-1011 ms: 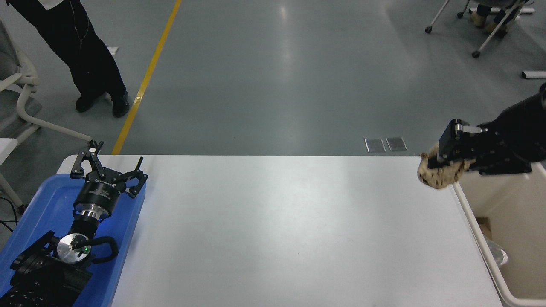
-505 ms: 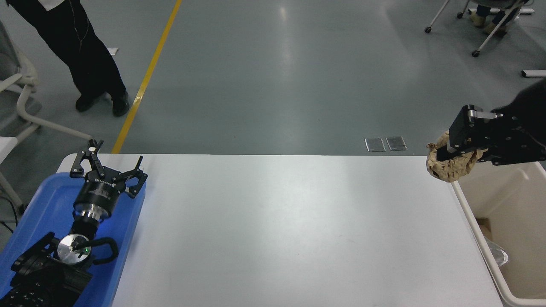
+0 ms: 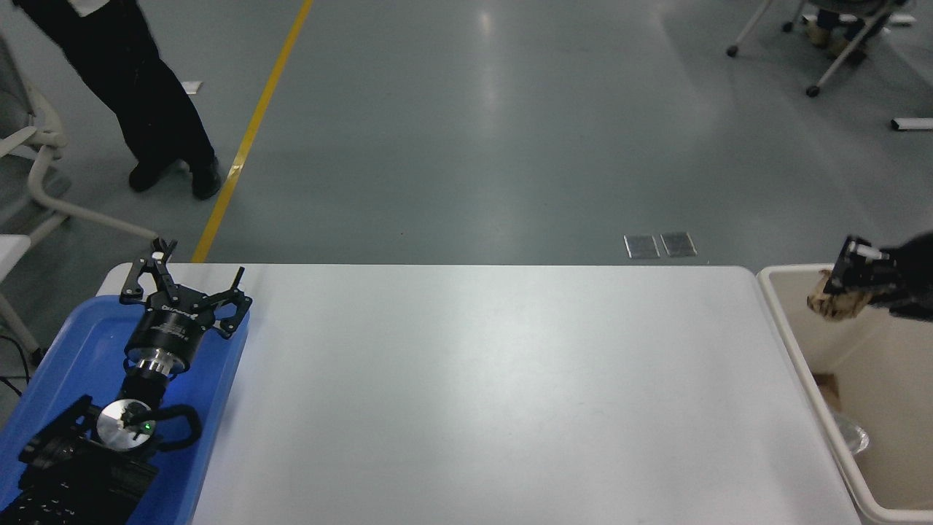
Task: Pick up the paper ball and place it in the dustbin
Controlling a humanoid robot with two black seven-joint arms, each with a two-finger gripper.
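My right gripper [image 3: 845,288] comes in from the right edge and is shut on the tan-brown paper ball [image 3: 834,304]. It holds the ball above the far end of the cream-beige dustbin [image 3: 791,343], inside the line of its rim, at the table's right side. Only part of the ball shows below the fingers. My left gripper [image 3: 182,281] is parked at the lower left over the blue tray, its fingers spread open and empty.
The shallow blue tray [image 3: 65,343] lies at the table's left edge under my left arm. A brown scrap and a clear bit of plastic [image 3: 849,437] lie in the dustbin. A person's legs [image 3: 146,95] stand on the floor at the far left.
My right gripper has moved right and lower with the paper ball, from over the table's far right corner to over the dustbin's opening. The left arm has not moved.
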